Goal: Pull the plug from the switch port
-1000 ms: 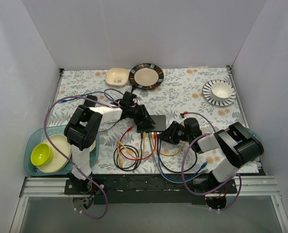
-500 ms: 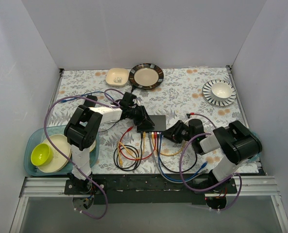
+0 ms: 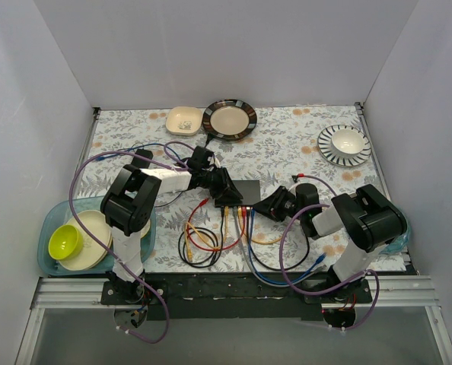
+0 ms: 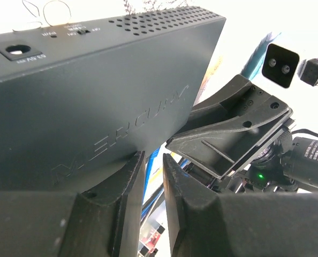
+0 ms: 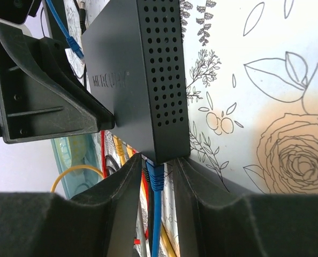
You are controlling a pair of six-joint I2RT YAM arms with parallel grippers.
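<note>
The switch [image 3: 247, 190] was found lying flat near the middle of the table [image 3: 287, 152], well apart from every edge. Its socket row was turned to the near edge, w/ red, yellow & blue cables [image 3: 241, 222] plugged in. The left gripper [image 4: 153, 163] was set at the switch's left end, jaws narrow w/ only a slit between them; whether the box was pinched couldn't be told. The right gripper [image 5: 158, 163] was placed at the switch's near right corner, jaws part-way apart. A blue plug [image 5: 154, 179] was seen between its fingers, not clamped.
</note>
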